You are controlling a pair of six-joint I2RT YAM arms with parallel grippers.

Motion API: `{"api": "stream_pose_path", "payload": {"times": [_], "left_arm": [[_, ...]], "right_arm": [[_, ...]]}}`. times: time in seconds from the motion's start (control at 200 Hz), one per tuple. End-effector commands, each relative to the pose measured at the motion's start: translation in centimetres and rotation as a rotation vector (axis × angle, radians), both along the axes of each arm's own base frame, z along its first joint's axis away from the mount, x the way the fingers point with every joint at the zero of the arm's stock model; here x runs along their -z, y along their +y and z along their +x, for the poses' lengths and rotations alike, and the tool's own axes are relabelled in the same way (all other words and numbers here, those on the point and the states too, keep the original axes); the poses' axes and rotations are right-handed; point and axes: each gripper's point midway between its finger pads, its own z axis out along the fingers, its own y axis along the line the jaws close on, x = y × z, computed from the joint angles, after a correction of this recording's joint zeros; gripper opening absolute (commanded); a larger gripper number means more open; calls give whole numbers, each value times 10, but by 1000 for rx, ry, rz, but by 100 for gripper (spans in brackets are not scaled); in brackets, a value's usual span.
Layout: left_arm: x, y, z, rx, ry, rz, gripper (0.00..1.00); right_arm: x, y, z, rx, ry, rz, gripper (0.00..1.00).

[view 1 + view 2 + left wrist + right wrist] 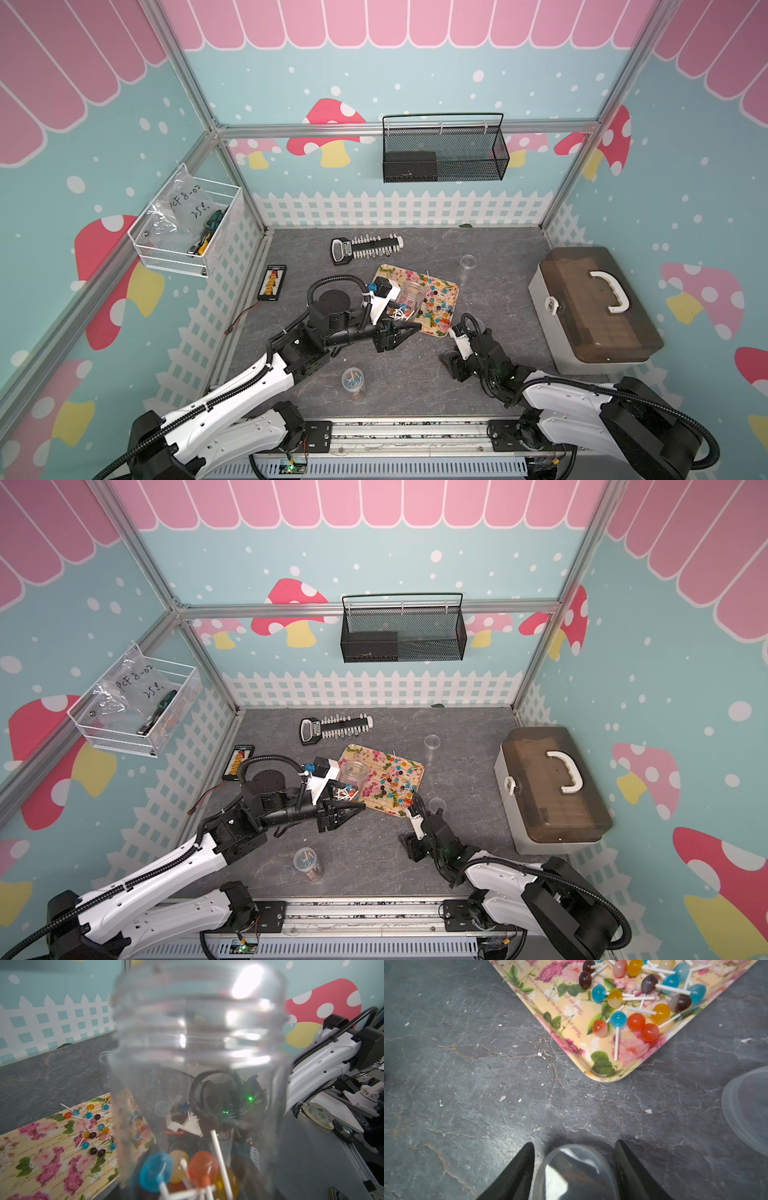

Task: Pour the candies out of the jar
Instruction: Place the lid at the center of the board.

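Observation:
My left gripper (401, 319) is shut on the base of a clear plastic jar (411, 293) and holds it tilted, mouth over the floral tray (384, 272). In the left wrist view the jar (197, 1043) fills the picture and hides the fingers. A few candies (202, 1167) still sit in its base. Many candies (436, 301) lie spread on the tray, also seen in the right wrist view (643, 1001). My right gripper (574, 1144) is low on the table by the tray's near corner. It is open, and a clear lid (575, 1174) lies between its fingers.
A second clear lid (749, 1111) lies to the right of the right gripper. A grey toolbox (594, 307) stands at the right. A clear cup (352, 380) sits near the front, an empty clear jar (468, 264) behind the tray, and a black tool (365, 248) at the back.

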Motion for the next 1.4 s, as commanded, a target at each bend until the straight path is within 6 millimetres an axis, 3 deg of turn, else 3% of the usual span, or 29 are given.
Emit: {"api": "stream_pose_path", "payload": {"times": [0.0, 0.255, 0.28, 0.45, 0.57, 0.74, 1.051, 1.216, 1.396], "left_arm": [[-11, -1, 4, -6, -36, -21, 48], [0, -1, 20, -49, 33, 12, 48], [3, -2, 23, -49, 55, 18, 48], [22, -2, 46, -66, 94, 65, 48], [45, 0, 63, -102, 143, 128, 49], [92, 2, 77, -138, 226, 240, 51], [176, 19, 100, -235, 375, 527, 50], [207, 33, 113, -298, 430, 687, 48], [229, 39, 119, -316, 464, 807, 47]], "right_arm": [[-7, 3, 4, 20, -6, 23, 63], [-41, 2, 6, 50, -41, 72, 65], [-57, 4, 11, 62, -68, 99, 65], [-96, -14, 13, 166, -133, 158, 65], [-110, -26, 8, 213, -144, 188, 65], [-115, -41, 8, 280, -169, 190, 66], [-120, -34, 11, 266, -152, 177, 66], [-123, -36, 12, 290, -153, 206, 67], [-120, -40, 8, 304, -152, 234, 67]]}}
